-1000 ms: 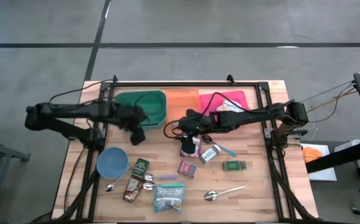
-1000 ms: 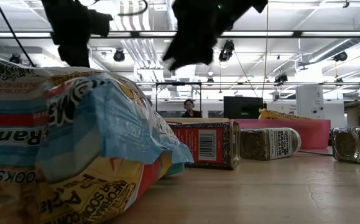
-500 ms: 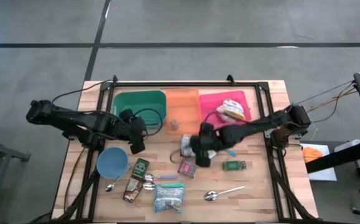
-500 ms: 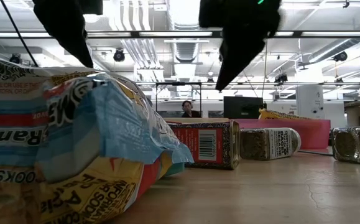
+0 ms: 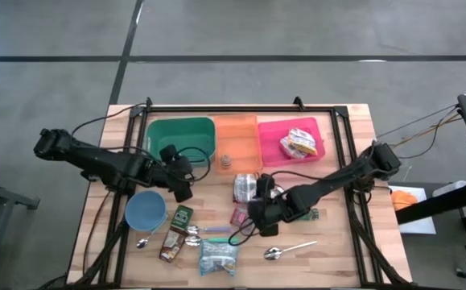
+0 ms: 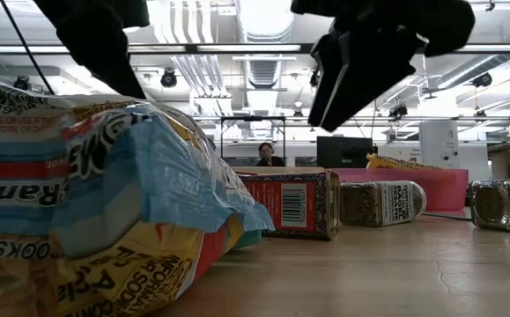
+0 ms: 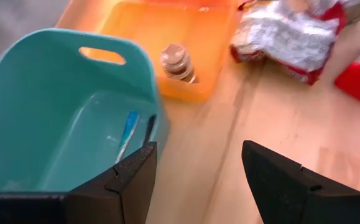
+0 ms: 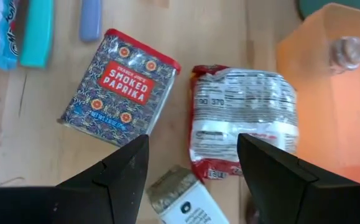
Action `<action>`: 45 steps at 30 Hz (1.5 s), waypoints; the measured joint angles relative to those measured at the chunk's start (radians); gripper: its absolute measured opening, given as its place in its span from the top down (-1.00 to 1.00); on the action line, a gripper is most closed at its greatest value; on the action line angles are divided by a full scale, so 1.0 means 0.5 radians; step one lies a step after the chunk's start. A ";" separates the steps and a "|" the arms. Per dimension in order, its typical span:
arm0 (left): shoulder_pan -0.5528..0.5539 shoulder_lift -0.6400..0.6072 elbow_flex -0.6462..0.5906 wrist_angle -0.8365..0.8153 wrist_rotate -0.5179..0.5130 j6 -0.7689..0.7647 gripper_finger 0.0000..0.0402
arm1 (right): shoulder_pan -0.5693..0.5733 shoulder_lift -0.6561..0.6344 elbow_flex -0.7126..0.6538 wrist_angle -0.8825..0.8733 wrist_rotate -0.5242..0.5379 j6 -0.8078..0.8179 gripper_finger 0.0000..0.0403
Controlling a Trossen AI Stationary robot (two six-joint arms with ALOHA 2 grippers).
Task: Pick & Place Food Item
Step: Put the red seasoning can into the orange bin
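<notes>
left gripper [image 5: 183, 190]: fingers [image 7: 127, 180] apart, nothing between them; it hangs just near of the green bin [image 5: 162, 129], over bare wood beside the blue bowl [image 5: 145, 209].
green bin: far left; a thin blue tool lies inside.
orange bin [image 5: 237, 133]: middle; one small jar [image 5: 225, 160] stands in it.
pink bin [image 5: 323, 149]: far right; already holds a crinkly packet [image 5: 298, 142].
right gripper [image 5: 263, 219]: fingers [image 8: 120, 177] spread, holding nothing; low over the middle of the table, near the tin [image 8: 120, 81].
likely food item: which one is meant I cannot tell. The tin looks stiff, flat and light with slick printed faces; take it across its narrow sides. The pouch [image 8: 242, 118] beside it, just near of the orange bin, looks soft and light; pinch it mid-body, gently.
table [image 5: 337, 250]: pale wood planks, dark frame rails; spoons, a spice jar [image 5: 303, 214] and a ramen bag [image 5: 218, 254] scattered near.
room: grey floor; strip lights overhead, a person far behind.
</notes>
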 joint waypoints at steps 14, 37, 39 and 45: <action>-0.104 -0.007 -0.008 0.042 0.097 0.027 -0.18 | 0.045 0.202 -0.001 0.026 0.084 0.295 -0.20; -0.126 -0.092 0.006 0.068 0.097 -0.058 -0.18 | 0.185 0.062 0.216 0.000 0.024 1.311 -0.20; -0.126 -0.092 0.006 0.067 0.097 -0.050 -0.18 | 0.185 0.062 0.225 0.011 0.025 1.281 -0.20; -0.126 -0.092 0.006 0.066 0.098 0.003 -0.18 | 0.164 0.059 0.222 0.142 0.009 1.323 -0.20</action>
